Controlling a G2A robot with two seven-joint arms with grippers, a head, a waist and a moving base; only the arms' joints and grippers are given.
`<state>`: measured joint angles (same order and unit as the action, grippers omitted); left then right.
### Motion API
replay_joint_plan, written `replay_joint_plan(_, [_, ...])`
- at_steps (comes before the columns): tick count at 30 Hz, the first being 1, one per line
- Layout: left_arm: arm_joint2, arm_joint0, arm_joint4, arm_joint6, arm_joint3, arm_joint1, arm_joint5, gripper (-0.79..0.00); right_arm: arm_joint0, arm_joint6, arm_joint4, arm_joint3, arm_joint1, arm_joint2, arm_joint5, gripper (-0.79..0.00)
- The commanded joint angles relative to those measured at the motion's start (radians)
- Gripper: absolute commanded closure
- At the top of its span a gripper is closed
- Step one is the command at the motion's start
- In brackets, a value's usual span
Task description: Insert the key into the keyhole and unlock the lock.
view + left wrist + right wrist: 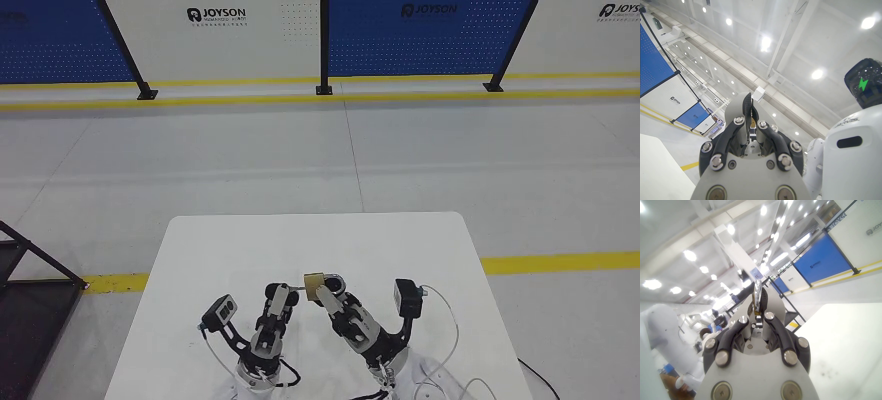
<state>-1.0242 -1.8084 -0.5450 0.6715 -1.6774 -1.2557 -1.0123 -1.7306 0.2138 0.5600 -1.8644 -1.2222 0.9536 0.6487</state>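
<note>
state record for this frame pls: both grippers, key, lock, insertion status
left gripper: shut on key, a silver-grey sliver between the pads
right gripper: shut on lock, brass body, silver shackle
position: both held above the white table, gripper tips close together
key in keyhole: cannot tell

one padlock (314,286), one key (753,121), two claws, left claw (751,102), right claw (327,292), one table (300,240)
</note>
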Motion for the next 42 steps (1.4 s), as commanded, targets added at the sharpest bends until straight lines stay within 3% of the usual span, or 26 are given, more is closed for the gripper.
replay_joint_plan(1, [0.005, 0.002, -0.001, 0.001, 0.002, 0.000, 0.000, 0.000, -0.001, 0.000, 0.001, 0.000, 0.000, 0.000, 0.000, 0.000])
replay_joint_plan(25, [0.026, 0.018, -0.019, 0.011, 0.016, 0.007, 0.000, 0.000, 0.000, -0.018, 0.013, -0.002, -0.002, -0.002, -0.013, 0.000])
replay_joint_plan(26, [0.026, 0.018, -0.020, 0.013, 0.017, 0.007, 0.000, -0.139, 0.000, -0.018, 0.013, -0.003, -0.002, -0.002, -0.012, 0.000])
replay_joint_plan(27, [0.026, 0.018, -0.019, 0.013, 0.018, 0.007, 0.000, -0.222, 0.000, -0.018, 0.014, -0.003, -0.002, -0.001, -0.011, 0.000])
replay_joint_plan(29, [0.026, 0.020, -0.020, 0.012, 0.022, 0.007, 0.000, -0.292, -0.001, -0.016, 0.013, -0.003, -0.002, 0.000, -0.010, 0.000])
replay_joint_plan(35, [0.026, 0.023, -0.015, 0.010, 0.028, 0.005, 0.000, -0.366, -0.002, -0.017, 0.010, -0.005, -0.002, 0.004, -0.009, 0.000])
replay_joint_plan(42, [0.011, 0.021, -0.014, 0.011, 0.025, 0.008, 0.000, -0.345, -0.005, -0.019, 0.002, -0.008, 0.000, 0.016, -0.005, 0.000])
